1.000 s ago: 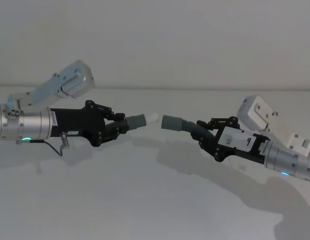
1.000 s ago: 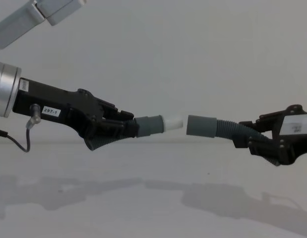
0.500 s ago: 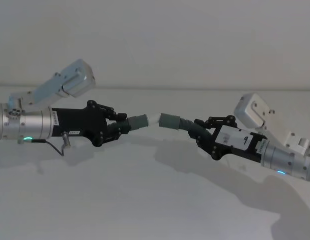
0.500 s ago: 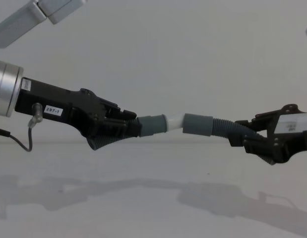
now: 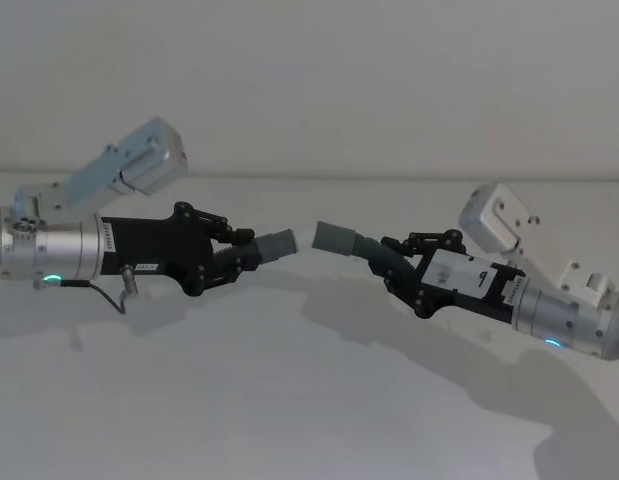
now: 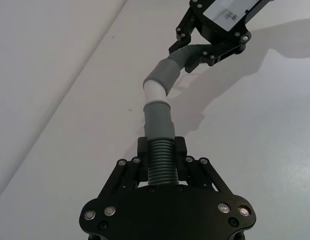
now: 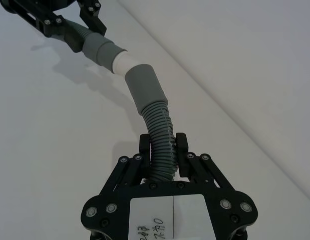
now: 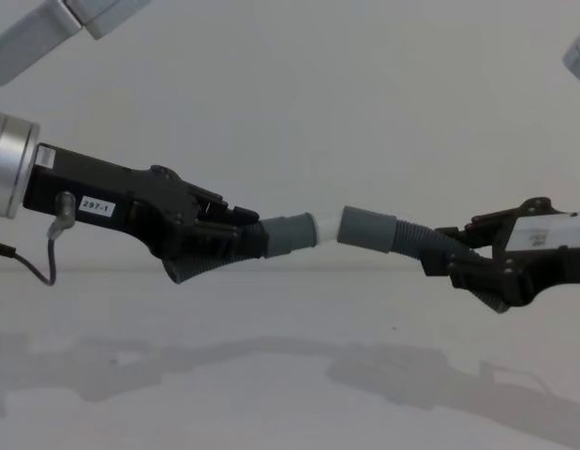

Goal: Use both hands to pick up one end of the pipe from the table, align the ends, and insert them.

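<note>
My left gripper (image 8: 235, 236) fingers clamped on one ribbed pipe piece (image 8: 288, 233), right gripper (image 8: 455, 265) fingers clamped on the other piece (image 8: 383, 232), whitish tip (image 6: 156, 92) entering its socket, above the worktop (image 5: 289, 400)

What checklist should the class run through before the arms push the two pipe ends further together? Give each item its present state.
1. Left gripper shut on the ribbed body of its hose piece: ok.
2. Right gripper shut on the ribbed body of the other hose piece: ok.
3. Whitish tip meets the mouth of the socket cuff: ok; part of the tip remains exposed.
4. The two cuffs in one straight line: not ok; both wrist views show a bend at the joint.
5. Both pieces lifted off the table: ok, seen in the chest view.
6. How deep the tip sits inside the socket: cannot tell.
</note>
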`<state>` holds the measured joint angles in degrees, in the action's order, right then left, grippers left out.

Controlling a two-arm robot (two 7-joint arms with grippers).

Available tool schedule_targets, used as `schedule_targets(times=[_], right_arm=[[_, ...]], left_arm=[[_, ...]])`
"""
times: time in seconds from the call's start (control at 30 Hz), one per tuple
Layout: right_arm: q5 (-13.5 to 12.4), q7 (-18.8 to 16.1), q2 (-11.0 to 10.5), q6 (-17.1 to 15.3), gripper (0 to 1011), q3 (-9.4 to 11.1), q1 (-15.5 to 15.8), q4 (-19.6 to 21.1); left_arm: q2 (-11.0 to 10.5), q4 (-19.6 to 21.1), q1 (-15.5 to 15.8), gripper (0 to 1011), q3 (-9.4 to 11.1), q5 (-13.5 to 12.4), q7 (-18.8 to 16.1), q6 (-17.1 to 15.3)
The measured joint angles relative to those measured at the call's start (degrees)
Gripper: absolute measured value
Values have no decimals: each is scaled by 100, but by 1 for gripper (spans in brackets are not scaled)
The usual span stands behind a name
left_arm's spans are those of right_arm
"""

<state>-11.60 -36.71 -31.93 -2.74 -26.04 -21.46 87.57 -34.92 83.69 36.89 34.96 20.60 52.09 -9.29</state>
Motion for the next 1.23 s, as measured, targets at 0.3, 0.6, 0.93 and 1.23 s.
schedule_targets(times=[0.3, 0.6, 0.93, 1.23], right_arm=[[-38, 11, 18, -14, 289, -45, -42, -10], [-73, 15, 24, -18, 289, -90, -79, -20], [-90, 15, 29, -18, 289, -111, -95, -26], [-95, 15, 30, -18, 289, -119, -100, -26]], left_arm=[[-78, 31, 9, 300, 35, 58, 49, -8], [-126, 45, 17, 300, 60, 85, 44, -41], [-150, 52, 23, 300, 72, 102, 32, -64], [-159, 56, 26, 300, 77, 107, 27, -72]])
